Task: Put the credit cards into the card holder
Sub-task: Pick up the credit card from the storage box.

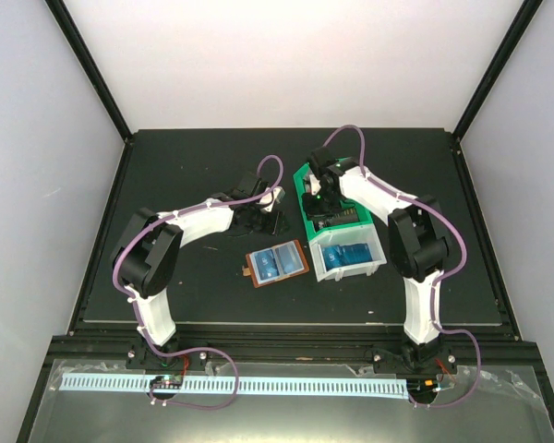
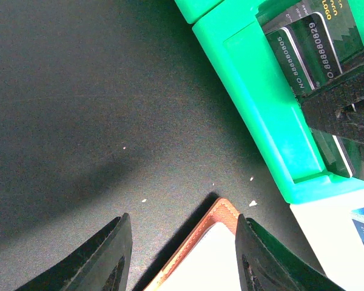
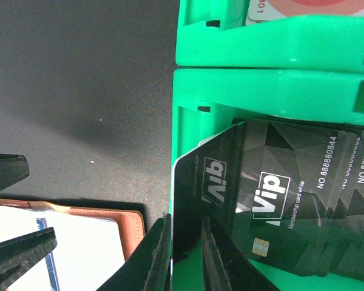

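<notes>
**A:** How do the arms sit?

**B:** Both reach in from the near edge, elbows bent outward. The right arm curls over the tray (image 3: 261, 45), and the right claw (image 3: 185, 221) points down into a green section. The left arm stretches toward the tray's left side, with the left claw (image 2: 182, 221) low over the worktop (image 1: 185, 166).

**A:** And the claws?

**B:** The right claw is pinched on one dark card (image 3: 191, 182), which stands on edge by that section's left wall. The left claw gapes, with nothing between its fingers.

**A:** The card holder?

**B:** There is one card holder (image 3: 124, 227), lying open on the worktop just left of the tray's white end. Its corner is under the left claw.

**A:** What's hard to make out?

**B:** The other dark cards (image 3: 303, 200) lie fanned over each other. At least three show, but I cannot count them exactly. One red-and-white card (image 3: 303, 7), in the next green section, is cut off by the frame edge. The blue cards (image 1: 349, 256) in the white section are too small to count. Two more blue ones show inside the holder.
</notes>
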Robot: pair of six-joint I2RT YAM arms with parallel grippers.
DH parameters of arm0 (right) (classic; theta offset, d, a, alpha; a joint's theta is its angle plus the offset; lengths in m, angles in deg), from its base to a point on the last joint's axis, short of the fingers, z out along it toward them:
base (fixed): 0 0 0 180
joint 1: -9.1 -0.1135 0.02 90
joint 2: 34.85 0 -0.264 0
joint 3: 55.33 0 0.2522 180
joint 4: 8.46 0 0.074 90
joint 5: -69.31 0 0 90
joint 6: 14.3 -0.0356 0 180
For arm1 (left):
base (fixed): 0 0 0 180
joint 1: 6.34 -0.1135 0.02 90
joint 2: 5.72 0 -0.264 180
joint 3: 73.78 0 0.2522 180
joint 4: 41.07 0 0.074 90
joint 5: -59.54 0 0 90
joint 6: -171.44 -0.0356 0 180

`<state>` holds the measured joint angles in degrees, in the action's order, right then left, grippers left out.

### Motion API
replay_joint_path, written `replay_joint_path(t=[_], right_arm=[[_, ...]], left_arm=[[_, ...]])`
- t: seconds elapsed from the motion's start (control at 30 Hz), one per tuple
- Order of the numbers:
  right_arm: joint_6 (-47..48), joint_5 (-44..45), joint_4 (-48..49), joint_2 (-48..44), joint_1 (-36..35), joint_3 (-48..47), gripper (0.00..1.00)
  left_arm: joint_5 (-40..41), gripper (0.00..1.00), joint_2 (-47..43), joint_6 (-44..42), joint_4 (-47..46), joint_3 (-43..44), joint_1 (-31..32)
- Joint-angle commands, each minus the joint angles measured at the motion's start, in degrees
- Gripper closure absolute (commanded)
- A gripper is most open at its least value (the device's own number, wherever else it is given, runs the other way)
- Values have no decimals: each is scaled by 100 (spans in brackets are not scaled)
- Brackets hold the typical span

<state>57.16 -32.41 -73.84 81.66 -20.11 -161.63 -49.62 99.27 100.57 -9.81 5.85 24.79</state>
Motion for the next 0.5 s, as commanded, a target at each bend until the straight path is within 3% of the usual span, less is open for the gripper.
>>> replay_joint_path(t=[0.0, 0.47], right_arm=[[-79, -77, -74, -253, -14, -146, 84], [-176, 78, -174, -488, 49, -139, 89]], left_arm=[[80, 52, -48, 7, -29, 58, -34], [79, 52, -50, 4, -18, 58, -38]])
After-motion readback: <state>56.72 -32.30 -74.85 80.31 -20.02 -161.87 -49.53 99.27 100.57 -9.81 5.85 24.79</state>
